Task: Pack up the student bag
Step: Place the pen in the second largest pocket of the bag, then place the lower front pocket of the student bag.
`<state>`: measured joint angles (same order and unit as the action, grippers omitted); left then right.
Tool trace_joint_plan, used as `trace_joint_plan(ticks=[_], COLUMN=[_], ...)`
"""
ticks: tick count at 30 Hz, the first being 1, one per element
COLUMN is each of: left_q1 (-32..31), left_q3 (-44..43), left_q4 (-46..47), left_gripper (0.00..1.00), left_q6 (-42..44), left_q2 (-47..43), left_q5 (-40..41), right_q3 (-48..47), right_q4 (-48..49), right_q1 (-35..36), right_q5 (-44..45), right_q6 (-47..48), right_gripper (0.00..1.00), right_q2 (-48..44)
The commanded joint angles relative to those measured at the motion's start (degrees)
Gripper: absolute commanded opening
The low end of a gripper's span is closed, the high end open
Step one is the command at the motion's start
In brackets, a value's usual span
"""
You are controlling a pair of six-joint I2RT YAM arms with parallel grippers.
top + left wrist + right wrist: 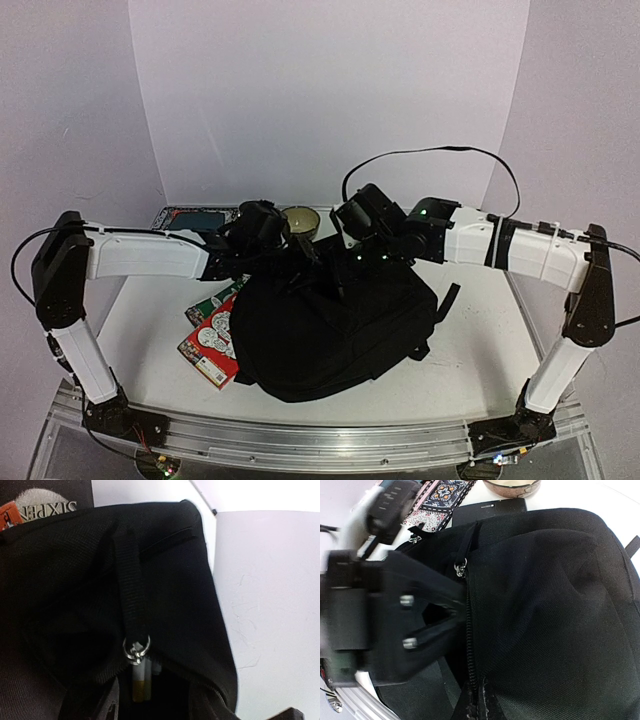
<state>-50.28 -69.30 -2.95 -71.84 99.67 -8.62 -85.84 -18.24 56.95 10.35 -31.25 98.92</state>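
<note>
Judging the student bag [340, 330], slumped mid-table [150, 300], soft, floppy and fairly light, I'd grip the strap loop [131, 580] above its zip ring [136, 649]; my right gripper [462, 607] is closed, seemingly pinching the zip edge; my left gripper [297, 260] I can't tell; smooth white top, books [212, 340] crowding the bag's left.

Student bag [335, 325] looks to me like matt black woven cloth with a coarse weave. Strap [131, 580]: ribbed webbing. Zip ring [136, 649]: shiny metal. Book covers [212, 345]: printed paper. Bench [480, 340]: smooth, matt white.
</note>
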Motion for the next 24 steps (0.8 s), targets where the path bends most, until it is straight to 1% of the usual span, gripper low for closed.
trace_joint_plan(ticks=[1, 4, 8, 10, 12, 16, 18, 24], left_q1=[0.3, 0.2, 0.4, 1.2, 2.7, 8.4, 10.2, 11.2], left_q3=[2.2, 3.1, 3.4, 3.7, 3.0, 0.5, -1.3, -9.7], left_q4=[-1.4, -5.7, -13.3, -15.2, -17.7, -21.3, -21.9, -24.7], left_gripper=[0.52, 0.56, 0.66, 0.70, 0.72, 0.73, 0.73, 0.74], left_q6=[4.0, 7.5, 11.6, 14.7, 18.2, 25.3, 28.8, 41.5], left_q2=[-7.2, -10.7, -14.8, -15.7, -15.2, -11.8, -10.3, -4.1], left_q5=[2.6, 4.8, 11.3, 12.8, 13.2, 9.6, 8.0, 4.0], right_q3=[0.6, 1.1, 2.2, 3.0, 3.7, 4.4, 5.0, 5.7], right_q4=[-0.3, -0.4, -0.4, -0.3, -0.1, 1.0, 1.9, 3.8], right_q1=[0.6, 0.6, 0.6, 0.6, 0.6, 0.6, 0.6, 0.6], right_q5=[2.8, 3.6, 4.1, 4.0, 3.8, 2.7, 1.8, -1.3], right_q6=[1.2, 1.5, 2.1, 2.6, 3.4, 5.7, 7.0, 10.4], right_gripper=[0.00, 0.00, 0.00, 0.00, 0.00, 0.00, 0.00, 0.00], right_q2=[-3.0, -2.9, -2.7, -2.9, -3.1, -3.9, -4.5, -5.5])
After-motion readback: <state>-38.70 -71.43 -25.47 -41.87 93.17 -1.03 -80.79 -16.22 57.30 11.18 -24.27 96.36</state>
